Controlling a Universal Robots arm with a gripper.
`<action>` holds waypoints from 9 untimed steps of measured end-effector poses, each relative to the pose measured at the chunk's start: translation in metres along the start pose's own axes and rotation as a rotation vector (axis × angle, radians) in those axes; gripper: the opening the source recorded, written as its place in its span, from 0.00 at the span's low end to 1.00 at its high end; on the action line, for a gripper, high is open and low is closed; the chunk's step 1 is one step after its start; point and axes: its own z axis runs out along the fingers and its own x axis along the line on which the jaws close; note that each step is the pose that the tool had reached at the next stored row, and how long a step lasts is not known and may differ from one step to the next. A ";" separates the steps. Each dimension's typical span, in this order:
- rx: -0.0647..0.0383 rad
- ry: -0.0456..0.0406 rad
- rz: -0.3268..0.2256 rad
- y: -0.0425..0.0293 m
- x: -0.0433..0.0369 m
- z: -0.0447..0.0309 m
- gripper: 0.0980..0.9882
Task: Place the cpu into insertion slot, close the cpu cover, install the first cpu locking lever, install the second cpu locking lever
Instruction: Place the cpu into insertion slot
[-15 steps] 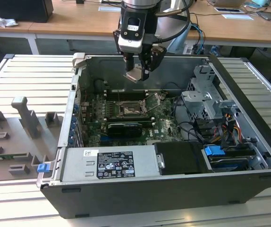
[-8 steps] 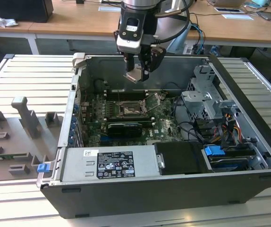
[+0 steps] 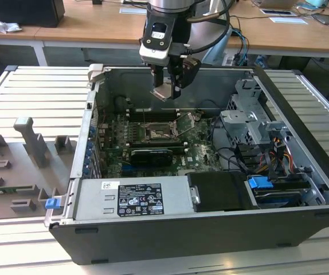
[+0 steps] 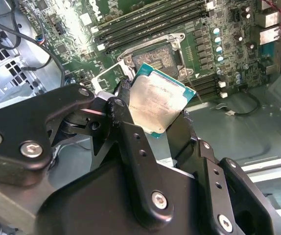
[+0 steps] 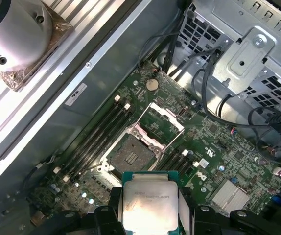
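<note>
My gripper [image 3: 165,91] is shut on the cpu [image 3: 164,91], a flat square chip with a pale metal face, and hangs above the open computer case. Both wrist views show the cpu [image 4: 157,105] [image 5: 150,203] clamped by its edges between the black fingers [image 4: 126,125]. On the green board below lies the insertion slot [image 3: 156,133] [image 5: 130,156] [image 4: 157,58], with nothing in it. The cpu cover [image 5: 165,120] [image 3: 188,120] is swung open beside the slot. I can just make out one of the locking levers, but I cannot make out the other.
Long black memory slots [image 5: 96,137] run along both sides of the socket. A black card [image 3: 151,156] lies across the board in front of it. A metal drive cage [image 3: 247,114] and cables [image 3: 239,154] fill the exterior view's right, with the power supply [image 3: 133,197] at the front.
</note>
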 end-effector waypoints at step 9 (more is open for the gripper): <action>-0.003 -0.0137 0.151 -0.0006 -0.0001 0.0061 0.50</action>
